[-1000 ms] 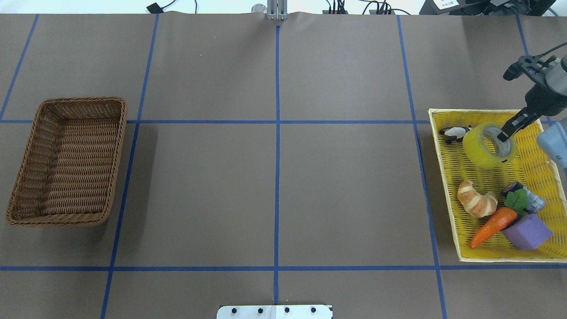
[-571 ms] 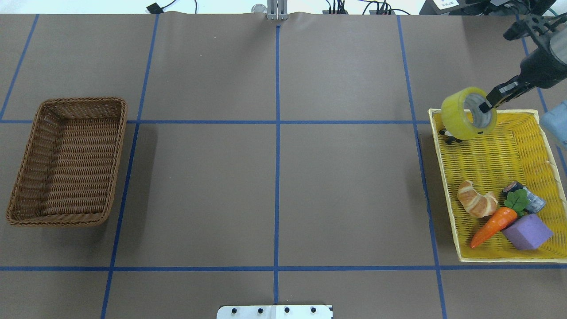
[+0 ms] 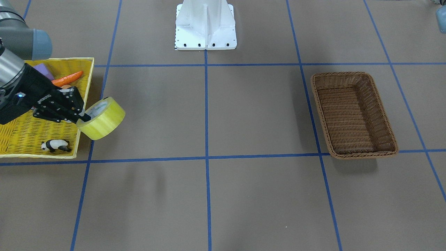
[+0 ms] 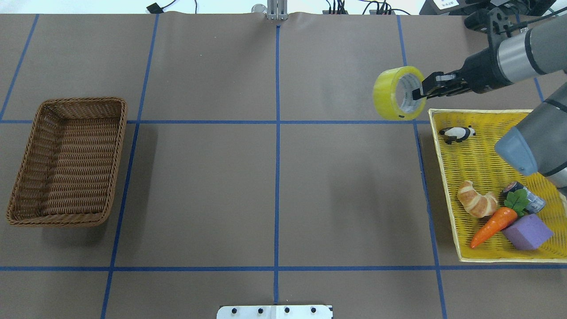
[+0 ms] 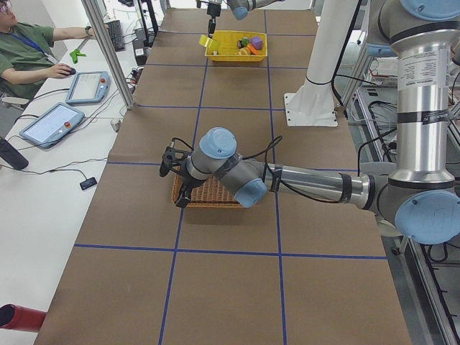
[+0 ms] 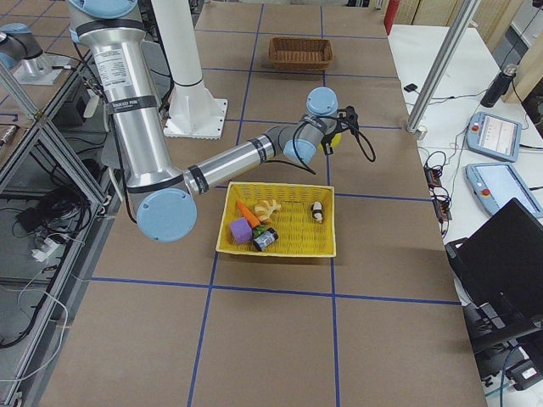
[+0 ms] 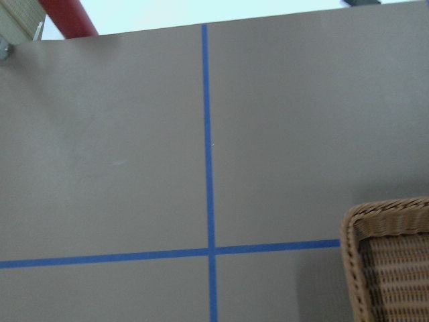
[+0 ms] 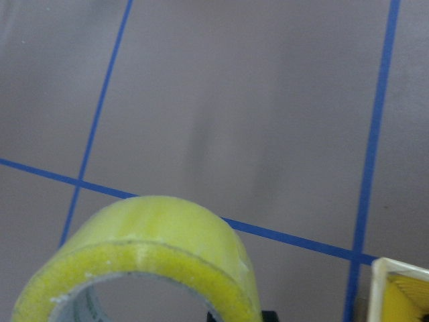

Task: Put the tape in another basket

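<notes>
The tape [image 4: 390, 93], a wide translucent yellow roll with a pale core, hangs in the air just past the far left corner of the yellow tray [image 4: 487, 164]. My right gripper [image 4: 418, 93] is shut on its wall, one finger inside the core. The tape also shows in the front view [image 3: 104, 120] and fills the bottom of the right wrist view [image 8: 134, 268]. The brown wicker basket [image 4: 66, 221] stands empty at the table's left. My left gripper [image 5: 176, 180] shows only in the exterior left view, over the basket's end; I cannot tell if it is open.
The yellow tray holds a toy panda [image 4: 456, 133], a croissant [image 4: 476, 204], a carrot [image 4: 491, 226], a purple block [image 4: 527, 231] and a small silver cylinder [image 4: 527, 197]. Brown table with blue grid lines lies between the tray and the basket. The left wrist view shows a basket corner [image 7: 389, 261].
My right gripper has lifted the tape out of the yellow tray and carried it left and toward the far side, past the tray's corner.
</notes>
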{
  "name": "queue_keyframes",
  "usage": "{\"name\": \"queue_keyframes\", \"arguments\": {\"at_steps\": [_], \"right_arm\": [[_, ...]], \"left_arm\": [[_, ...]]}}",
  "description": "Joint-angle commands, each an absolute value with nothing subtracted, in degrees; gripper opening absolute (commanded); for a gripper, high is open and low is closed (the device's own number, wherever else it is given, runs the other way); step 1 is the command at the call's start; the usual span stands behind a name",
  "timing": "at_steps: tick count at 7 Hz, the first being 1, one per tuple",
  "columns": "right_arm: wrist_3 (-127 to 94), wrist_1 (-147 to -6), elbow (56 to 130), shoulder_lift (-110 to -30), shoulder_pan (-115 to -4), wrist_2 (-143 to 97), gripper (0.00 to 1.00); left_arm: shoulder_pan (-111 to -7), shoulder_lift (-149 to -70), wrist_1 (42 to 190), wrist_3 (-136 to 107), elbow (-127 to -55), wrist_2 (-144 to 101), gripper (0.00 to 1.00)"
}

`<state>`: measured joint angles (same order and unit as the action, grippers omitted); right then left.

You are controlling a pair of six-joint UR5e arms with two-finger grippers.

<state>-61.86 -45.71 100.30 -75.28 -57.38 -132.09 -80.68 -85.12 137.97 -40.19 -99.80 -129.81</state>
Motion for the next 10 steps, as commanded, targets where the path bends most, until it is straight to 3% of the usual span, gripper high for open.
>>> {"name": "queue_keyframes", "arguments": {"at_steps": [1, 3, 5, 10], "right_arm": [[-80.0, -30.4, 100.4, -75.0, -50.2, -124.1, 0.00], [-90.5, -19.9, 101.2, -74.9, -41.9, -113.5, 0.00], [-92.9, -16.5, 102.2, -73.9, -38.2, -112.9, 0.00], [-98.4, -15.6, 101.4, -64.2, -35.3, -117.4, 0.00]], "left_arm": [[-74.0, -86.2, 160.2, -61.5, -95.6, -129.6, 0.98], [-69.6, -89.5, 176.0, -88.5, -94.3, -129.3, 0.98], [-65.6, -98.5, 183.4, -116.3, -94.5, -129.2, 0.98], [-49.4, -113.9, 184.7, -131.8, -96.1, -126.7, 0.98]]}}
